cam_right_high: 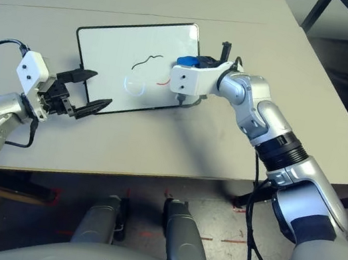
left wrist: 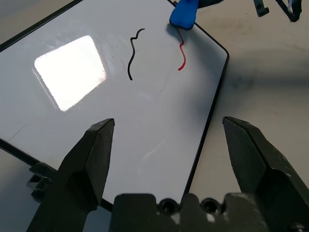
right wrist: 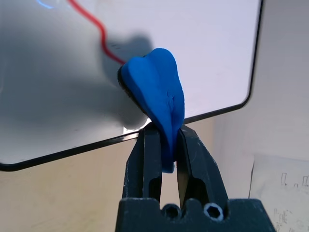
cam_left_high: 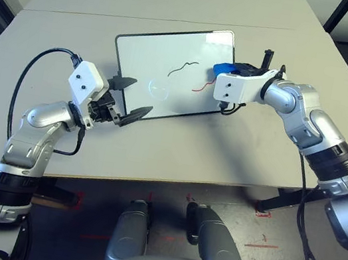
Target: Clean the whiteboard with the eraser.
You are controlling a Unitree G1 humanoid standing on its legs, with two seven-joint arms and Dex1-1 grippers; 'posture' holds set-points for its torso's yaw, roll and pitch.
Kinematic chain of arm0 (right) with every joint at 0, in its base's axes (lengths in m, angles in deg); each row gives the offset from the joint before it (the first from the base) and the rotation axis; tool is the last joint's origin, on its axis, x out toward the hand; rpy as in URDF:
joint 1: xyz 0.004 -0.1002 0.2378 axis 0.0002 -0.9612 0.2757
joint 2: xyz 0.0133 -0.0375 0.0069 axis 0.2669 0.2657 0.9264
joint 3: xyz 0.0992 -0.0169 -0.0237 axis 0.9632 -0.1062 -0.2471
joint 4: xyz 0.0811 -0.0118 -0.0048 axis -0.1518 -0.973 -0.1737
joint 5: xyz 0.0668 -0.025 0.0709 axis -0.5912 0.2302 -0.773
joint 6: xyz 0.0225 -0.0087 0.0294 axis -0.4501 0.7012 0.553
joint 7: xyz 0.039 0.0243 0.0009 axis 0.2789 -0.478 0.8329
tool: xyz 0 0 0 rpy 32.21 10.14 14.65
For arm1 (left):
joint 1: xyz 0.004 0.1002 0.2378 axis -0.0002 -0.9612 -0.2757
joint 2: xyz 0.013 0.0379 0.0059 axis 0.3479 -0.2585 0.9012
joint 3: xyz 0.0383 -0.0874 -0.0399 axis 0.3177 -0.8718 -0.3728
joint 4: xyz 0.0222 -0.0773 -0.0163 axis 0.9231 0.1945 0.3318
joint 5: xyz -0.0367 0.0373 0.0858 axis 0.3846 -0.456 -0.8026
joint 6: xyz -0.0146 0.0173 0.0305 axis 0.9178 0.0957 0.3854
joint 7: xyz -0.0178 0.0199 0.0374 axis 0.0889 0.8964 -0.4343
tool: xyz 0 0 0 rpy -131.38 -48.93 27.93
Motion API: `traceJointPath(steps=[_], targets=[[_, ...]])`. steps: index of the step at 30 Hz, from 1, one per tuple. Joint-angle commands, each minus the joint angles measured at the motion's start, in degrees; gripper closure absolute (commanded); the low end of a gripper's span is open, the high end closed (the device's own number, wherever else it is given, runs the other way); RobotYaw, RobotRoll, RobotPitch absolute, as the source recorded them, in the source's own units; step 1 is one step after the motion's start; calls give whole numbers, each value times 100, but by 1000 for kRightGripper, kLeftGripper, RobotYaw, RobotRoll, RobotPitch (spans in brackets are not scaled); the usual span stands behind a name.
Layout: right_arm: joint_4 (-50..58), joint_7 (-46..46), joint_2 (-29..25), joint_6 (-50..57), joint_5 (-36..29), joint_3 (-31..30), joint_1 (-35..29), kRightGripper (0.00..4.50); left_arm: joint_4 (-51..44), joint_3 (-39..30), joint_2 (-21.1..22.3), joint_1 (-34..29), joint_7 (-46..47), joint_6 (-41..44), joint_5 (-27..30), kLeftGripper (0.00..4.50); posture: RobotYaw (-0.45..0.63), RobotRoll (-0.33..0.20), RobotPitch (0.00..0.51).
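The whiteboard (cam_left_high: 169,82) is laid on the table (cam_left_high: 225,146); the eraser (right wrist: 157,87) is pinched between the nearly closed fingers of the right gripper (right wrist: 169,133), above the board's edge; in the right wrist view its squeezed, folded shape and dark underside are revealed, while by the left wrist view both the black squiggle (left wrist: 132,55) and the red squiggle (left wrist: 182,50) are shown; the left gripper (left wrist: 169,123) is spread wide, with nothing held.

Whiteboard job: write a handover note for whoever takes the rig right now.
Right gripper: shut on the blue eraser, at the board's right-hand edge.
Left gripper: open and empty, over the near left corner of the whiteboard.
Done: eraser in grip.
Left: a black squiggle and a red squiggle remain to be wiped off.
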Motion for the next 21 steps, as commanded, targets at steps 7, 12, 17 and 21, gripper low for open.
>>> traceJointPath(steps=[7,12,17,21], targets=[[-313,-203,200,-140,322,63,-231,4254,-128,-91,169,108,-15,167,32,0,-86,0,128],[-524,-349,268,-53,453,141,-116,4269,-186,-115,198,111,-12,243,40,0,-83,0,129],[-638,-411,317,-17,508,170,-30,4270,-284,-138,197,106,10,347,40,0,-79,0,131],[-660,-442,352,80,560,213,17,4278,-356,-152,192,91,32,414,40,0,-77,0,134]])
